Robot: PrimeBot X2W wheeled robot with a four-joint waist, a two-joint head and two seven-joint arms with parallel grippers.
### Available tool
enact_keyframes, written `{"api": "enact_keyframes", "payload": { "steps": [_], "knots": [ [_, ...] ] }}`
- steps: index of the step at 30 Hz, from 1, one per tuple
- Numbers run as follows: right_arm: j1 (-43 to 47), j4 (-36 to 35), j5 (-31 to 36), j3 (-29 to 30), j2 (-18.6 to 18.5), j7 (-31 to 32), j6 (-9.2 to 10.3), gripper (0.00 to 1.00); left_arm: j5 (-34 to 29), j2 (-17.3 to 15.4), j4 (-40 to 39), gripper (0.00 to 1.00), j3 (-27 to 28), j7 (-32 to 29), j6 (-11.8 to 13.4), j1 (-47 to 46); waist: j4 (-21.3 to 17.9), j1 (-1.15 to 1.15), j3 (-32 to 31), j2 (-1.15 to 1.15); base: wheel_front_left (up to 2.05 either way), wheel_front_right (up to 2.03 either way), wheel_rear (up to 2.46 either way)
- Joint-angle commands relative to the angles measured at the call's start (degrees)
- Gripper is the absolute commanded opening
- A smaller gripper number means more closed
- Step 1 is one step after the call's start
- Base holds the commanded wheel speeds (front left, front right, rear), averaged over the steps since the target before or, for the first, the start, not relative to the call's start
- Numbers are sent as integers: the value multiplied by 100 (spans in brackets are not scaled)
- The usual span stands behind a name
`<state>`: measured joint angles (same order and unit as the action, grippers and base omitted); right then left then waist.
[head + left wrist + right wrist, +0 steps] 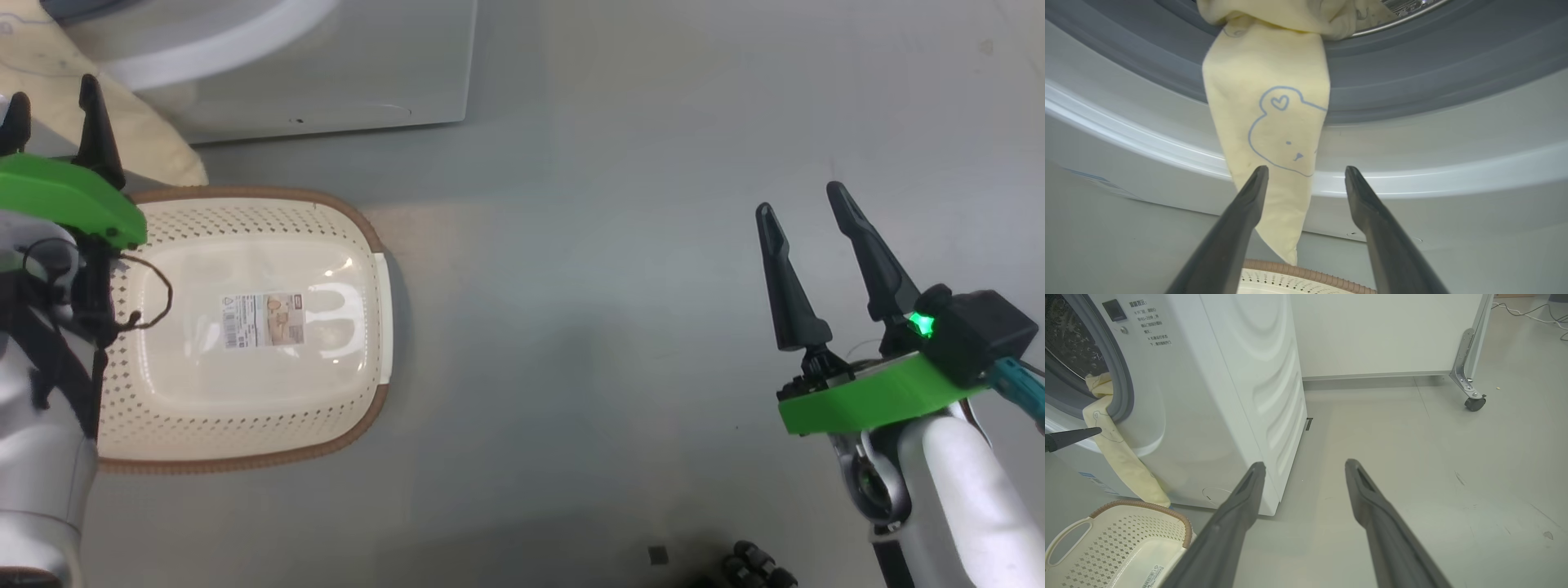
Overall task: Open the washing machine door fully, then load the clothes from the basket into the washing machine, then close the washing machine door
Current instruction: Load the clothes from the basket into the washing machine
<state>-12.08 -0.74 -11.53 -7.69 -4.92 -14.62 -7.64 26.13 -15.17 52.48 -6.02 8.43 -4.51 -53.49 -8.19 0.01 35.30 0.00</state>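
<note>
A pale yellow garment with a blue bear outline hangs out of the washing machine opening, over the grey gasket and down the white front. Its tip reaches the basket rim. The cream basket sits on the floor below the opening and holds just its label sticker. My left gripper is open, pointing at the hanging garment, its left finger just in front of the cloth. Off to the right, my right gripper stands open over bare floor. The washing machine door is out of view.
In the right wrist view, a white cabinet on a castor stands behind the washer's right side. Grey floor stretches between the basket and my right arm. Small dark parts lie at the bottom edge.
</note>
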Motion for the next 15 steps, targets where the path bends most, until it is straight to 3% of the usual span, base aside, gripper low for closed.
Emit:
{"api": "enact_keyframes", "payload": {
  "steps": [1,15],
  "knots": [
    [-72,-205,31,-112,10,-38,15,100,-47,-308,-63,100,95,-28,-4,-134,-62,-1,84,0,0,0,0],
    [-204,-173,18,-226,109,-38,15,100,-126,-493,1112,100,15,73,207,-1099,-244,-1,360,0,0,0,0]
  ]
}}
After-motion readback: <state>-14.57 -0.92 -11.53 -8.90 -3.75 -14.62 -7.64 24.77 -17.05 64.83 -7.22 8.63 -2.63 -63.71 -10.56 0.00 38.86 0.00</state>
